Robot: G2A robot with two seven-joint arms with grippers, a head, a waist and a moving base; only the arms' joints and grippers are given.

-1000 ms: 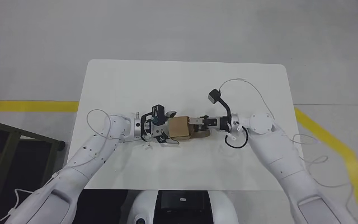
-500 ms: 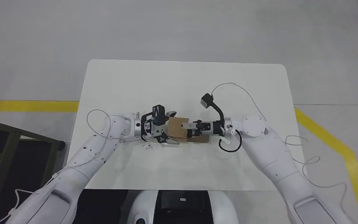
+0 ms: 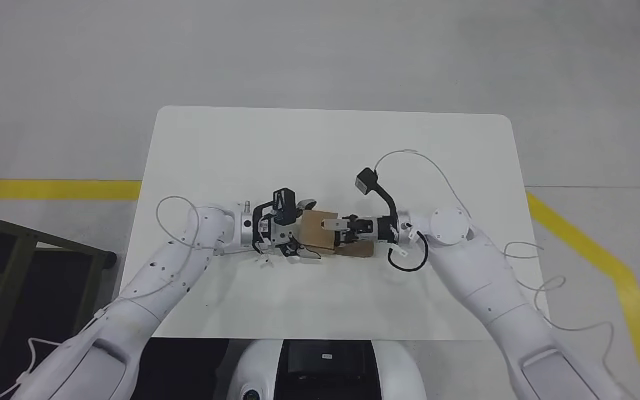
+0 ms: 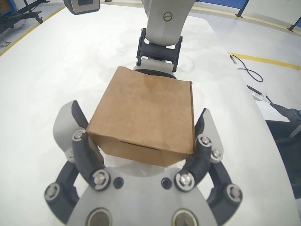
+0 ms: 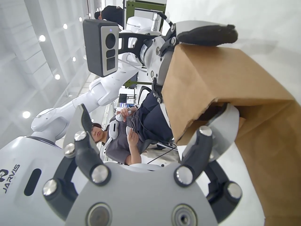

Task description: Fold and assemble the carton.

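One carton, sitting mid-counter: left tool is pinching its left end; right tool, spread, is holding one finger inside its open right end. Risk: pushing askew, likely crushing or dislodging it.

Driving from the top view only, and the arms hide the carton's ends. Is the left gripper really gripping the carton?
Observer: Yes. The left wrist view shows the left gripper with its fingers against two opposite sides of the carton.
Operator: Is that end closed?
Observer: The near end is folded shut, with a tuck slit across it.
Operator: And the right gripper?
Observer: The right gripper is open. One finger sits inside the carton's open far end, the other outside it in the air.
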